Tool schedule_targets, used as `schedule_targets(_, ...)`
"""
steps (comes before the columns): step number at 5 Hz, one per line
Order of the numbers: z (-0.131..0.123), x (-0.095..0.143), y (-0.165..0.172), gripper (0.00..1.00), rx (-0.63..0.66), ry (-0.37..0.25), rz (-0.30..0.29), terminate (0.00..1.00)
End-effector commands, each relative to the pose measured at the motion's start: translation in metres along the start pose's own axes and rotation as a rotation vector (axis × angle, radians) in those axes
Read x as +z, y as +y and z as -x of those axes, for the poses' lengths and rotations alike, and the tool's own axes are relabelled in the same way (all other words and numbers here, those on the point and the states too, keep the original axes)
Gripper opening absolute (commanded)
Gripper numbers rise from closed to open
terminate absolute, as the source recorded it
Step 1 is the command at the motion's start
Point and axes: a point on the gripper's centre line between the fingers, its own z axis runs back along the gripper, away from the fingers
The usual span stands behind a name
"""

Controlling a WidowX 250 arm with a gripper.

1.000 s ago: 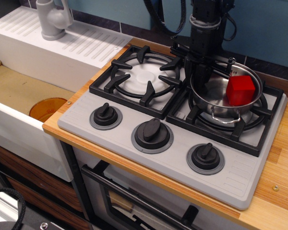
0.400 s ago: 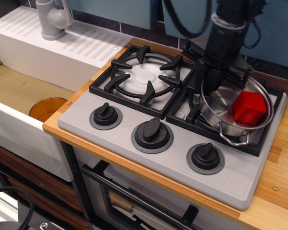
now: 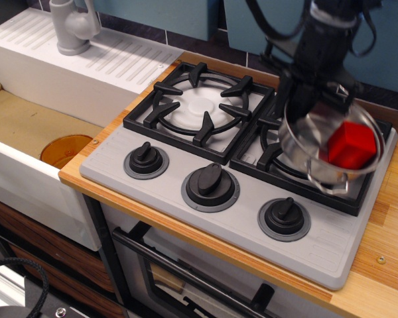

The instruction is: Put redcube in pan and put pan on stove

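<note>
The redcube (image 3: 351, 144) lies inside the pan (image 3: 310, 141), against its right wall. The pan is shiny steel, tilted toward me and lifted above the right burner of the grey stove (image 3: 205, 159). My gripper (image 3: 296, 99) comes down from the top and is shut on the pan's far left rim; its fingertips are partly hidden by the rim. A wire loop handle (image 3: 330, 185) hangs at the pan's near side. The pan is motion-blurred.
The left burner (image 3: 200, 106) has a black grate and white disc. Three black knobs (image 3: 211, 185) line the stove front. A white sink (image 3: 33, 119) with a grey faucet (image 3: 73, 26) lies to the left. A wooden counter edge (image 3: 385, 245) borders the stove.
The pan, which rested on the right burner, has been lifted, tilted and carried a little to the right with the cube inside. My arm has risen and shifted right.
</note>
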Motion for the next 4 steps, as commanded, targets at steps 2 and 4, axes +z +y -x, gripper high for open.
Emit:
schedule_targets(2,-0.01,0.049,0.05,0.0,-0.064,-0.091,-0.017,0.0)
schedule_targets(4,-0.008,0.04,0.087,0.0,-0.121,-0.118,-0.04,0.0)
